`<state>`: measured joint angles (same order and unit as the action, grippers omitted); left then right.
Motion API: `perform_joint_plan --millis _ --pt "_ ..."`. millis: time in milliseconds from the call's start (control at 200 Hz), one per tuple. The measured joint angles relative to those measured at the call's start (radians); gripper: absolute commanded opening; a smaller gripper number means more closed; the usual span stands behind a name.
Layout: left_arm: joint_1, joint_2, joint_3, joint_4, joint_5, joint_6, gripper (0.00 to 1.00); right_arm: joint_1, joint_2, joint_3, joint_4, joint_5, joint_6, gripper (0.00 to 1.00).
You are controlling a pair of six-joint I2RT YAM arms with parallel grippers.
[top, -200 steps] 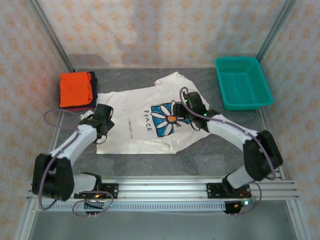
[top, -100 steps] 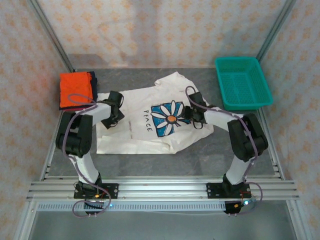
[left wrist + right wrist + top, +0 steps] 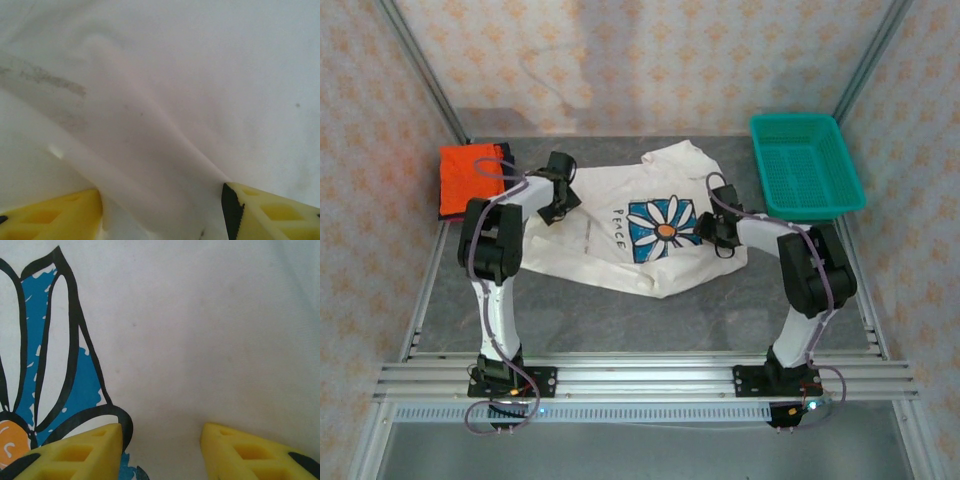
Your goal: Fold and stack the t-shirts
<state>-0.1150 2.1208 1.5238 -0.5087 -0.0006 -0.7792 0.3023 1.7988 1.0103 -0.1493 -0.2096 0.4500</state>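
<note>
Patterned wallpaper walls close in a grey bench (image 3: pixel 570 320). From above, the white shirt (image 3: pixel 600 255) lies spread and rumpled mid-bench, with its daisy print (image 3: pixel 663 230) face up. The orange shirt (image 3: pixel 470 180) sits folded at the far left, well apart from the teal basket (image 3: pixel 808 211) at the far right. The left claw (image 3: pixel 553 210) is down on the white shirt's left part, near the orange shirt. The right claw (image 3: pixel 715 232) is down just right of the daisy.

In the left wrist view, the yellow fingers (image 3: pixel 55 220) stand wide apart. A raised ridge of white cloth runs into the gap and touches both. Whether they pinch it cannot be told; they are not closed.

In the right wrist view, the fingers (image 3: pixel 250 450) are partly apart over flat cloth beside the daisy's black-edged white petals. Nothing is gathered between them.

The cloth looks light, limp and thin. It will likely bunch under a push, slide on the bench and sag when lifted. A good hold would be a pinch at a hem, sleeve or shoulder edge, not the flat middle, with both claws taking matching edges.

The count is one white shirt, one orange shirt, the dark navy and dark red folded cloths under it, one basket and two claws.
</note>
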Motion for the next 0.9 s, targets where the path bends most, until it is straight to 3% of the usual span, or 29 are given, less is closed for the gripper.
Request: perform_joint_plan --millis 135,235,395,510,620,761,896 --pt "0.011 0.096 0.169 -0.063 0.037 0.016 0.69 -0.034 0.042 0.053 -0.002 -0.019 0.003 0.49" --pt "0.017 0.155 0.271 -0.079 0.056 0.028 0.75 -0.054 0.073 0.101 0.002 -0.042 -0.01 0.61" --pt "0.019 0.118 0.235 -0.083 0.071 0.037 0.92 -0.059 0.052 0.09 0.036 -0.091 -0.033 0.78" --pt "0.017 0.031 0.172 -0.131 0.025 0.022 0.99 -0.048 -0.034 0.041 0.061 -0.113 -0.055 0.8" --pt "0.014 -0.088 0.114 -0.194 -0.058 -0.029 0.97 -0.02 -0.139 0.001 0.084 -0.113 -0.078 0.81" --pt "0.012 -0.229 0.04 -0.266 -0.145 -0.117 0.86 0.023 -0.233 -0.042 0.099 -0.117 -0.103 0.81" --pt "0.012 -0.227 0.027 -0.328 -0.177 -0.172 0.7 0.039 -0.307 -0.098 0.099 -0.141 -0.138 0.82"
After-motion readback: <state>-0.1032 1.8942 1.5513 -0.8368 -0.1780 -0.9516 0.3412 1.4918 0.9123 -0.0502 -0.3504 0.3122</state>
